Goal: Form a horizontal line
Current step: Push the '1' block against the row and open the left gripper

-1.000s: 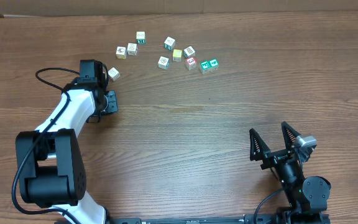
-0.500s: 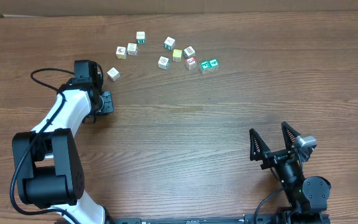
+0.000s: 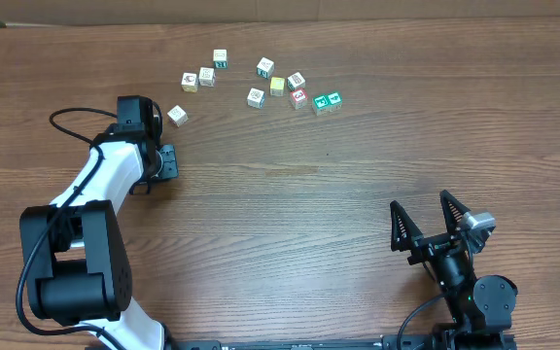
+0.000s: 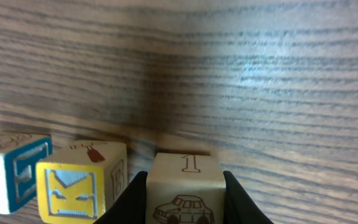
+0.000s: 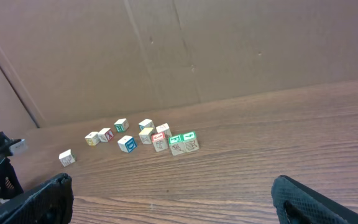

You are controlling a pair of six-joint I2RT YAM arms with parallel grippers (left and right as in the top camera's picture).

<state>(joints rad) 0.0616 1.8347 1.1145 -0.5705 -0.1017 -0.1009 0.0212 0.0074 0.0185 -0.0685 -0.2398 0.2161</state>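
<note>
In the left wrist view, my left gripper (image 4: 184, 200) is shut on a whitish cube (image 4: 185, 186) printed with a "1" and a car, a black finger against each side. To its left, a small gap away, stand a yellow K cube (image 4: 79, 183) and a blue-edged cube (image 4: 11, 177), side by side in a row. From overhead the left gripper (image 3: 159, 161) and its arm hide this row. Low at the right, my right gripper (image 3: 424, 222) stands open with nothing between its fingers (image 5: 42, 199).
Several loose cubes lie scattered at the back: a lone whitish one (image 3: 177, 115) beside the left wrist, a yellow one (image 3: 277, 86), a red one (image 3: 298, 98) and two green ones (image 3: 327, 101). A cardboard wall (image 5: 229, 50) stands behind the table.
The left arm has shifted slightly to the left, away from the lone whitish cube. The right arm and the scattered cubes have not moved.
</note>
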